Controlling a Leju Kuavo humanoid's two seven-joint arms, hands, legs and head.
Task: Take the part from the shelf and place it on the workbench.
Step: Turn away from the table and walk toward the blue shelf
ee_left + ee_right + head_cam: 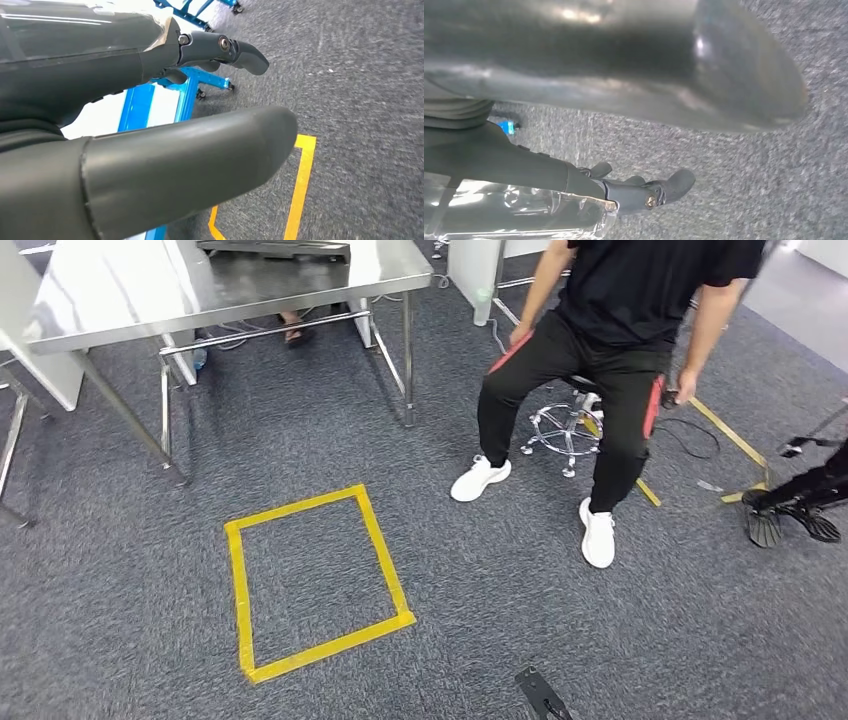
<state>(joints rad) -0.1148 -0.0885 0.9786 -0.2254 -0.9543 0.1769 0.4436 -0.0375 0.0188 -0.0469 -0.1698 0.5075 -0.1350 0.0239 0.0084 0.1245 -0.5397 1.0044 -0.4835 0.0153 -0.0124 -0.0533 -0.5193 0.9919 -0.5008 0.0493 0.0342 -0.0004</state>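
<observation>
The head view looks down on grey carpet [500, 590] with a rectangle of yellow tape [380, 550] stuck to it. Beyond the rectangle stands a steel counter [250, 285], cut off by the upper edge of the picture. To the right a person [620, 330] in black clothes and white shoes sits on a stool [565, 430] with a chrome base. A foot in a sandal [295, 330] shows under the counter. A small dark piece [540, 695] pokes in at the lower edge, too cropped to name.

The left wrist view shows the left hand [100, 70] over the carpet. Its fingers [235, 50] are stretched out and stand apart from the thick thumb [200, 155], with nothing between them. Through the gap shows a blue metal frame on castors [187, 95], and near it a corner of yellow tape; I cannot tell whether this is the same rectangle.

The right wrist view shows the right hand [524, 165] above bare carpet. Its fingers [664, 187] are slightly bent and well apart from the blurred thumb [674, 60], and they hold nothing. A small blue patch [506, 126] behind the hand is too small to make out.

Where the part lies I cannot tell.
</observation>
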